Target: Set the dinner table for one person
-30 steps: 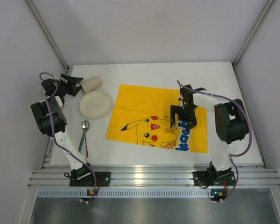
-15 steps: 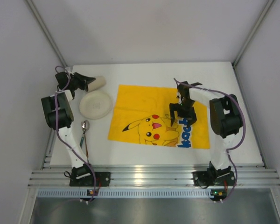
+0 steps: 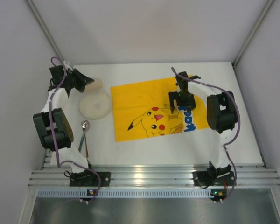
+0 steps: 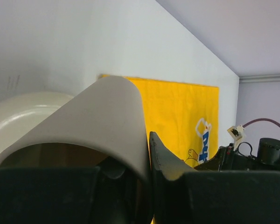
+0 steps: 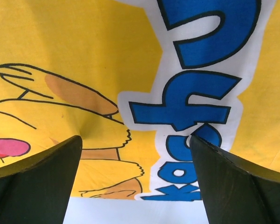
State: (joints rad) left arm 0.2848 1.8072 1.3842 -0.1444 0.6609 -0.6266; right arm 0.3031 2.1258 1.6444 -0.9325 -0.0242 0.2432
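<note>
A: Right gripper [image 3: 181, 106]?
B: Fingers spread wide on the yellow mat [image 3: 140, 100], which has slewed anticlockwise across the dinner table [image 3: 144, 154] beneath them.
A: Left gripper [image 3: 87, 82]?
B: Has narrowed onto the cup [image 3: 96, 84] wall, one finger inside. Lift is under way.

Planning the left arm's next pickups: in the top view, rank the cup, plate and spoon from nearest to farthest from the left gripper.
1. Cup: clamped in the left gripper, at the far left.
2. Plate: just on the near side of the cup.
3. Spoon: nearer the front edge again, past the plate.
</note>
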